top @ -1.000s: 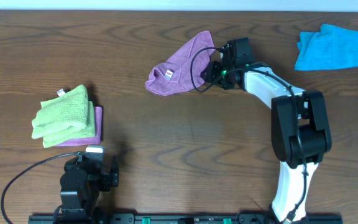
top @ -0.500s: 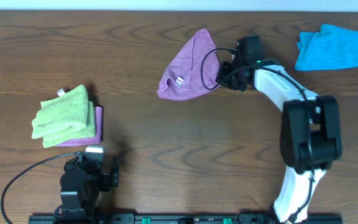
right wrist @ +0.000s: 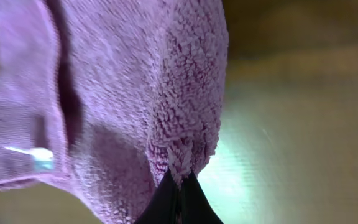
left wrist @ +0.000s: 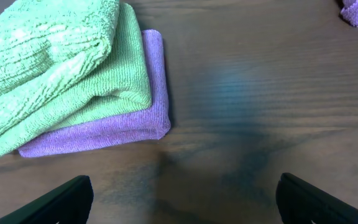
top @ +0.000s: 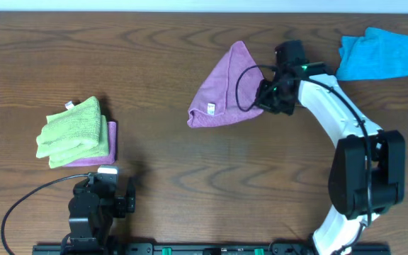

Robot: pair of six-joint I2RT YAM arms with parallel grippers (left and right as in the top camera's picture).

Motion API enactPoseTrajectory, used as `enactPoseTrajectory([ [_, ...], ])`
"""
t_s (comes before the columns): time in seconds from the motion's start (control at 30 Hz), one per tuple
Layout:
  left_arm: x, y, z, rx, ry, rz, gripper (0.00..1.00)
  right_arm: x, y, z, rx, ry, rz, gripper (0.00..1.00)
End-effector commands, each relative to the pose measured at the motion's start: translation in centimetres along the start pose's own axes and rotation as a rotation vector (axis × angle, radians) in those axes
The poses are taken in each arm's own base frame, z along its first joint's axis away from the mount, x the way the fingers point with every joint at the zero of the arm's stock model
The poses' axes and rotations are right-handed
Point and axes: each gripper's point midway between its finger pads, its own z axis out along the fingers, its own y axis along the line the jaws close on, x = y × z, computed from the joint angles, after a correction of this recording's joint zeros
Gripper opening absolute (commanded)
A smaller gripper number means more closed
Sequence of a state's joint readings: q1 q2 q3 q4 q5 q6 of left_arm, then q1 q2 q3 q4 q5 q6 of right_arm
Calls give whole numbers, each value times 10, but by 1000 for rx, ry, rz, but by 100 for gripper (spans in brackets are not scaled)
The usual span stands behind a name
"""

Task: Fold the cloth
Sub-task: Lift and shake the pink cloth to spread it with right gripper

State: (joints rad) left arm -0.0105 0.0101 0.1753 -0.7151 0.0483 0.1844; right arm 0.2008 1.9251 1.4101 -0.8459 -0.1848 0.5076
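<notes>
The cloth [top: 225, 85] is a purple terry square with a small white tag, bunched into a triangle at the table's upper middle. My right gripper [top: 268, 99] is shut on the cloth's right edge. In the right wrist view the cloth [right wrist: 135, 93] hangs in folds, pinched between the dark fingertips [right wrist: 166, 199] of the right gripper [right wrist: 179, 193], with the white tag at the left. My left gripper [left wrist: 182, 199] stands open above bare table near the front left, nothing between its fingers; it is far from the cloth.
A lime-green cloth [top: 73, 131] lies folded on a folded purple cloth [top: 110, 145] at the left; the same stack shows in the left wrist view, green [left wrist: 48, 62] over purple [left wrist: 104, 130]. A bright blue cloth [top: 377, 53] lies crumpled at the back right.
My right gripper has closed on the cloth's edge and dragged it to the right and slightly toward the front. The cloth has spread into a taller triangle. The left arm has not moved.
</notes>
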Motion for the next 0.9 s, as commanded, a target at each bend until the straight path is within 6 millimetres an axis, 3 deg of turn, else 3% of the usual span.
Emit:
enactPoseTrajectory([
  [0.0, 9, 0, 2, -1, 26, 13, 95, 4, -18, -4, 127, -18, -22, 1],
  [0.1, 9, 0, 2, -1, 26, 13, 95, 8, -44, -19, 277, -42, -23, 1],
  [0.23, 9, 0, 2, -1, 26, 13, 95, 6, -54, -36, 338, -80, -28, 6],
  [0.3, 8, 0, 2, -1, 25, 13, 95, 6, -56, -44, 350, -97, -33, 25],
  [0.37, 9, 0, 2, -1, 26, 13, 95, 7, -55, -49, 349, -97, -58, 76],
  [0.4, 9, 0, 2, -1, 26, 13, 95, 8, -56, -52, 351, -95, -66, 85],
  [0.47, 9, 0, 2, -1, 26, 13, 95, 10, -59, -57, 369, -95, -74, 91],
  [0.67, 8, 0, 2, -1, 25, 13, 95, 5, -66, -76, 407, -154, -68, 93],
  [0.87, 9, 0, 2, -1, 26, 13, 95, -1, -56, -74, 357, -171, -95, 94],
])
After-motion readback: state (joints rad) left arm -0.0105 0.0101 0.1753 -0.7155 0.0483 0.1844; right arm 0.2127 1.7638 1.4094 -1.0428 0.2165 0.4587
